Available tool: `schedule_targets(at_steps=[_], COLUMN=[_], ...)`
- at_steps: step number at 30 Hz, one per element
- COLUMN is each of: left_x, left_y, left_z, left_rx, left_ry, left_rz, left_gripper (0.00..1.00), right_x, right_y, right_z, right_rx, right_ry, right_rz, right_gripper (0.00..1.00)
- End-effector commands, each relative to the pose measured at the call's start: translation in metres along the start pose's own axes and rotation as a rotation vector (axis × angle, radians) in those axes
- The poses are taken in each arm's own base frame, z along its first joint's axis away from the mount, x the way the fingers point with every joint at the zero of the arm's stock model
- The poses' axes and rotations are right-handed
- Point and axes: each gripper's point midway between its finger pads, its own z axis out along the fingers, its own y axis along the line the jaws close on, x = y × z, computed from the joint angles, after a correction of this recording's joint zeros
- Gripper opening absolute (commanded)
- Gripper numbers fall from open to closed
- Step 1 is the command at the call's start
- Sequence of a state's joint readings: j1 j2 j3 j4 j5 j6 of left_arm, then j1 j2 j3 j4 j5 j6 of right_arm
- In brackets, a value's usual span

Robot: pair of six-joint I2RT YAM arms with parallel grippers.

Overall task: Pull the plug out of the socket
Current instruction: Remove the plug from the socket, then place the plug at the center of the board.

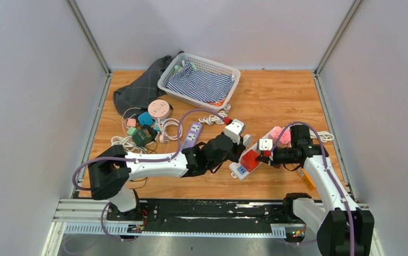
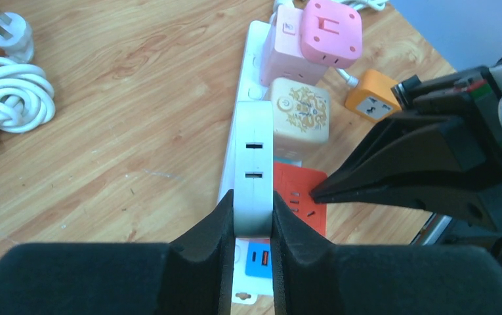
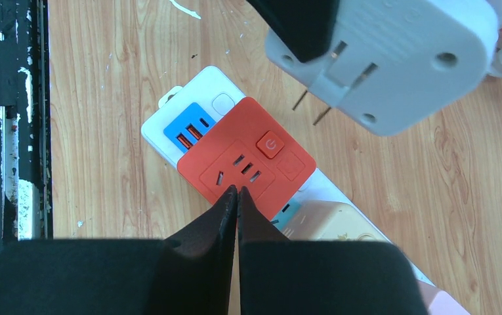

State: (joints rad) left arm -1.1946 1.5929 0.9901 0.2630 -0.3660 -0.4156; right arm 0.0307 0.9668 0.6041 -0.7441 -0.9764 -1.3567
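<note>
Wood-grain surface (image 1: pixel 287 96) carries the white power strip (image 3: pixel 159 128). Only the right wrist view shows the plug (image 3: pixel 399 52) with its prongs bare above the red socket (image 3: pixel 287 164). My left gripper (image 2: pixel 253 200) clamps that plug; my right gripper (image 3: pixel 236 191), closed, has its tips at the socket. The strip's far end is cut off.

Tally. Power strips: 3 – white strip (image 2: pixel 253 62), purple strip (image 1: pixel 192 134), orange strip. Adapters: more than 6 – among them white adapter (image 2: pixel 253 164), red adapter (image 3: pixel 245 167), cream adapter (image 2: pixel 300 115), pale pink adapter (image 2: pixel 284 46), bright pink adapter (image 2: pixel 331 31). Baskets: 1 – basket (image 1: pixel 212 64), far edge of the table (image 1: pixel 276 101). Cloths: 2 – dark cloth (image 1: pixel 137 90), far left corner; striped cloth, in the basket
</note>
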Motion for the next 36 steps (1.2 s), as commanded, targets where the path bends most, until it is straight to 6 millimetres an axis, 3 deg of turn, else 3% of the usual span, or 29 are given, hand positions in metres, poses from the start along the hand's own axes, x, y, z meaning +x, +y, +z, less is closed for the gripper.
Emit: schedule_targets(at_steps=[1, 7, 13, 19, 25, 31, 36], left_x=[-0.011, -0.008, 0.003, 0.009, 0.006, 0.017, 0.023], left_y=[-0.001, 0.008, 0.046, 0.077, 0.102, 0.15, 0.166], left_z=[-0.014, -0.035, -0.058, -0.093, -0.11, -0.112, -0.114], left_rx=[0.026, 0.052, -0.015, -0.051, -0.09, -0.183, -0.218], left_ry=[-0.027, -0.028, -0.033, -0.075, -0.123, -0.119, -0.124], left_rz=[0.013, 0.083, 0.175, 0.117, 0.013, -0.17, -0.251], left_gripper=[0.0, 0.0, 0.0, 0.0, 0.0, 0.0, 0.0], right_x=[0.038, 0.03, 0.012, -0.005, -0.012, -0.015, -0.015], right_y=[0.044, 0.042, 0.034, 0.027, 0.025, 0.023, 0.023], right_z=[-0.002, -0.004, -0.008, -0.015, -0.019, -0.023, -0.023], right_rx=[-0.119, -0.096, -0.055, 0.003, 0.018, 0.04, 0.046], right_ry=[0.166, 0.142, 0.09, 0.048, 0.035, 0.033, 0.032], right_rz=[0.159, 0.151, 0.137, 0.101, 0.093, 0.083, 0.071], right_gripper=[0.07, 0.16, 0.38, 0.52, 0.55, 0.57, 0.58])
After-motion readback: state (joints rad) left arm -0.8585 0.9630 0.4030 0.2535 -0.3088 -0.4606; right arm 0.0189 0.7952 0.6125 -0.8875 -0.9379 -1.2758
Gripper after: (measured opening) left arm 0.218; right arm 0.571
